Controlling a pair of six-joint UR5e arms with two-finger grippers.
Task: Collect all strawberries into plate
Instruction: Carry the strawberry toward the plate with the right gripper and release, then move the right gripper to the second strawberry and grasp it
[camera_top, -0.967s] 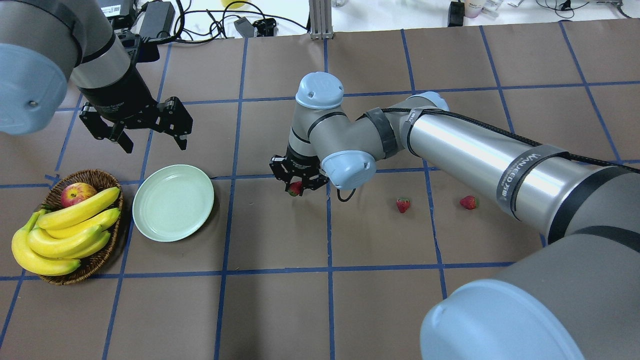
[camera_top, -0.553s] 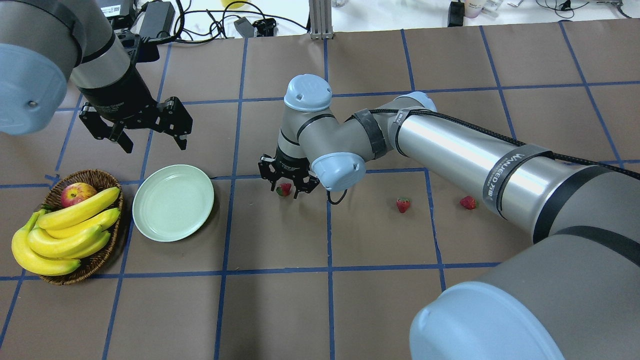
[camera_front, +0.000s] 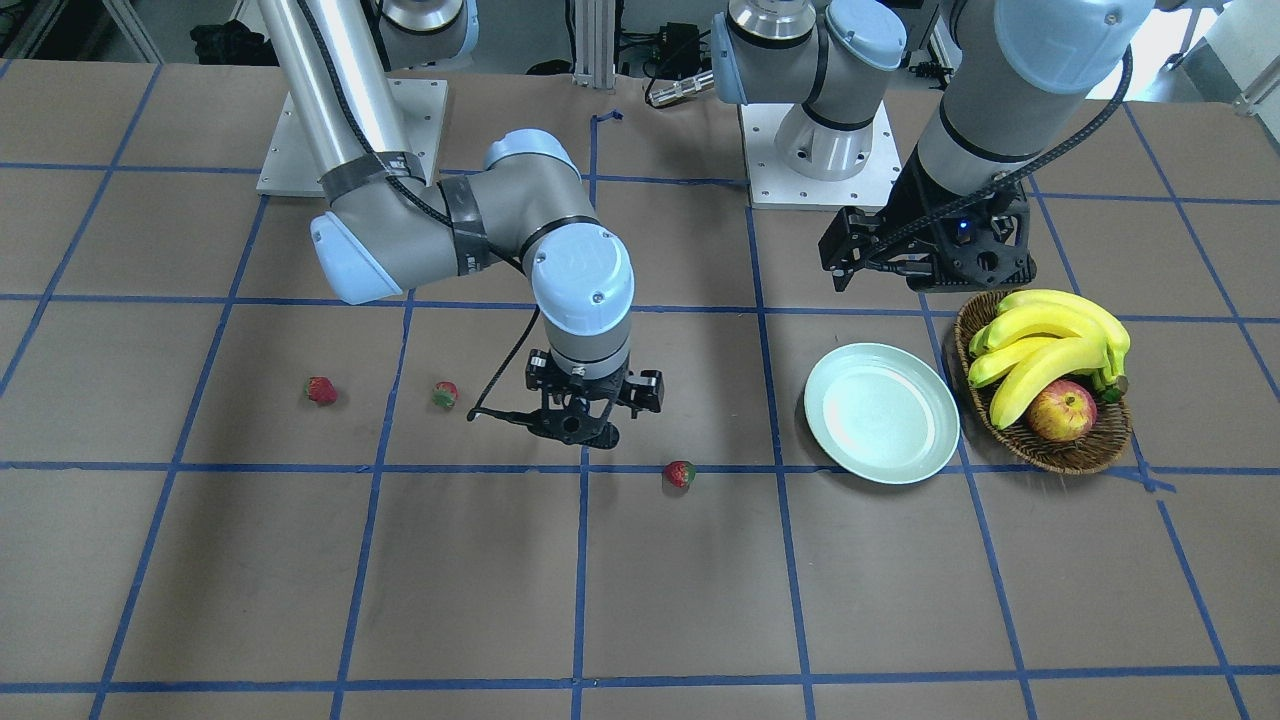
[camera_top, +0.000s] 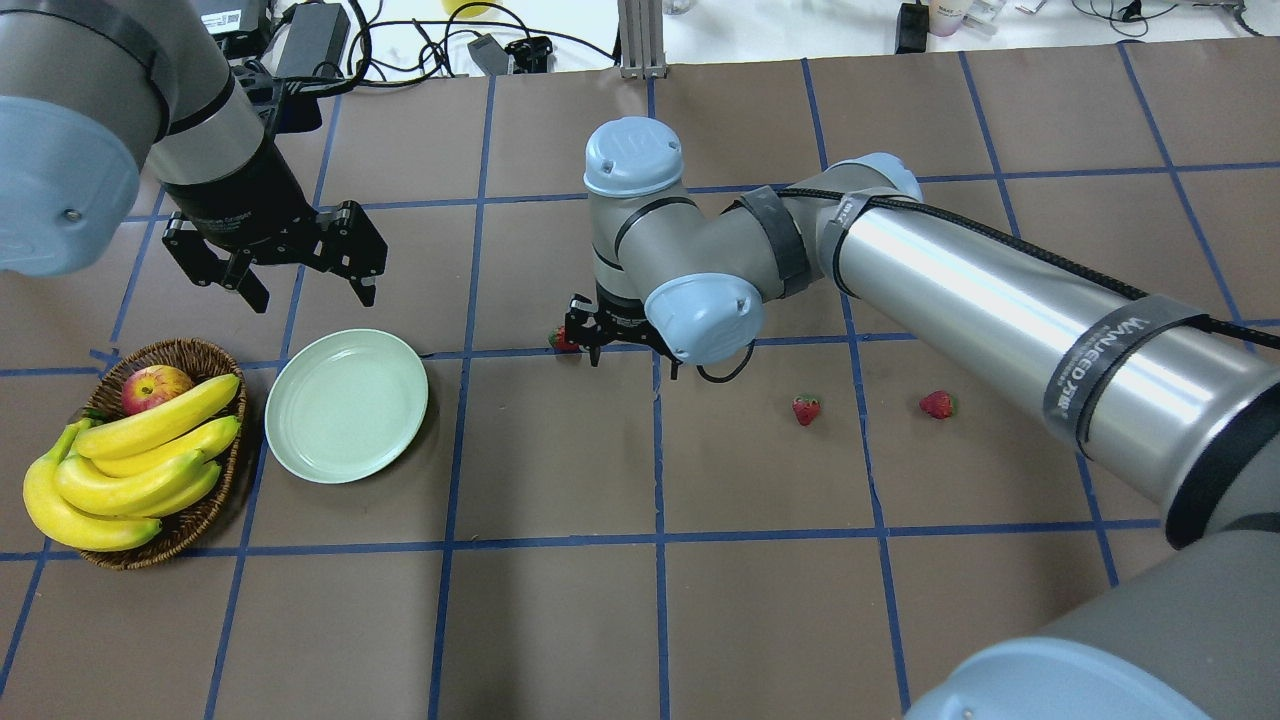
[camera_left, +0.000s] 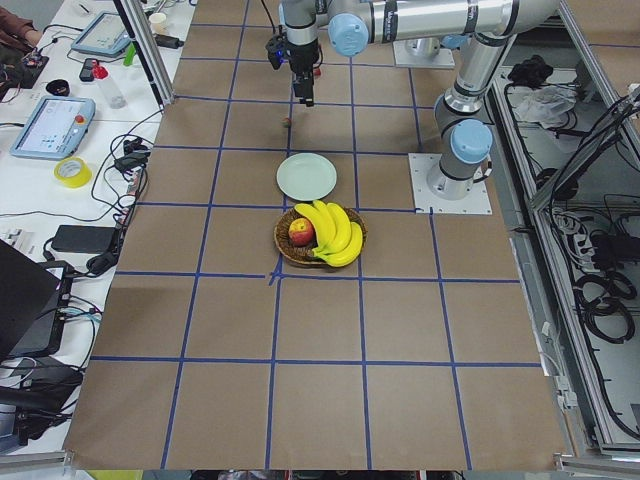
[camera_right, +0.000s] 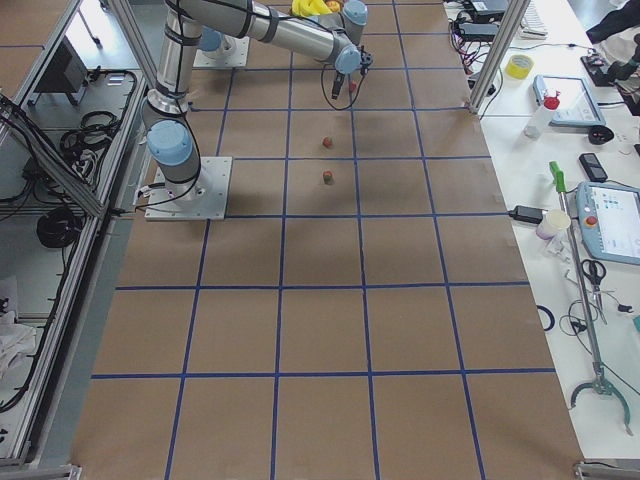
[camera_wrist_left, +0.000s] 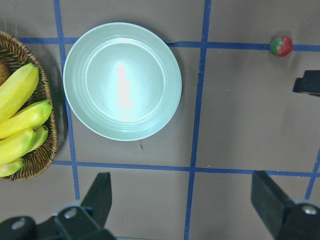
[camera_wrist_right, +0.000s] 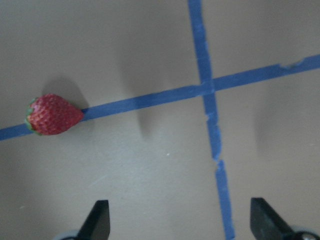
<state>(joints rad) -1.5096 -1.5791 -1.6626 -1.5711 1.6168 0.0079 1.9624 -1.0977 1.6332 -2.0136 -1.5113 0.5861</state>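
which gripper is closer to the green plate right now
Left. The left gripper hangs open above the table close by the plate. The right gripper is farther off toward the robot's right, open beside a strawberry.

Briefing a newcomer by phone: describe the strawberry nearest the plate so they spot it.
Find the mint-green plate beside the banana basket and follow the blue tape line from its rim toward mid-table. The strawberry lies on that line; the other two strawberries sit farther off, on bare paper.
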